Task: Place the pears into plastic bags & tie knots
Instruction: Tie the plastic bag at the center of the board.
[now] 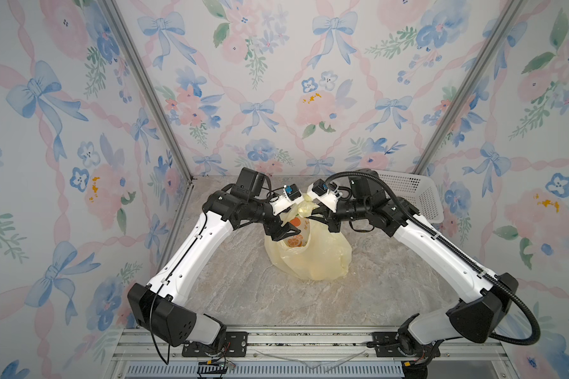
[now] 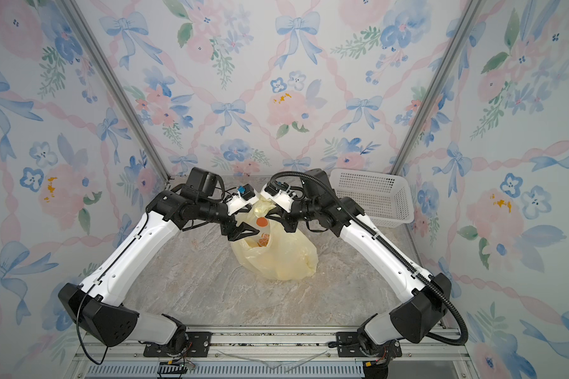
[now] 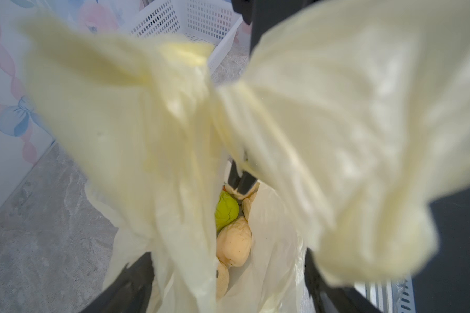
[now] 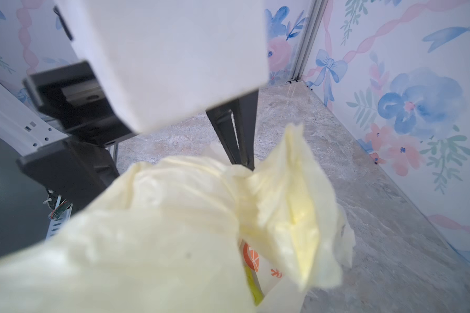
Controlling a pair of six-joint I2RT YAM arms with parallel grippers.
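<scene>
Since all the pears [image 3: 234,245] I can spot are already down inside the plastic bag [image 1: 312,259], I'd call the loading half done and the tying half underway. The bag sits mid-table [image 1: 309,305] with its neck pulled up between the two arms. The right gripper [image 3: 240,181] is pinched shut on one of the handle strips [image 4: 291,206]. The left gripper [image 1: 293,233] has its jaws spread wide at the bag's mouth, clamping nothing as far as I can see.

The strips look crossed or twisted together up top, but both wrist shots are so blurry up close that I honestly can't say if that's a real knot yet. My guess is it needs at least a pull-through and a tightening.

Both top views give the whole layout: the arms meeting over the bag, and the white basket [image 2: 372,193] in the back corner on the right arm's side. The fruit there is just a vague lump through the film. The left wrist view looks straight down the mouth and shows the green pear [image 3: 226,212] plus at least three cream ones, with any others hidden. The right wrist view only gives the bunched strips and the orange print [image 4: 251,256].
</scene>
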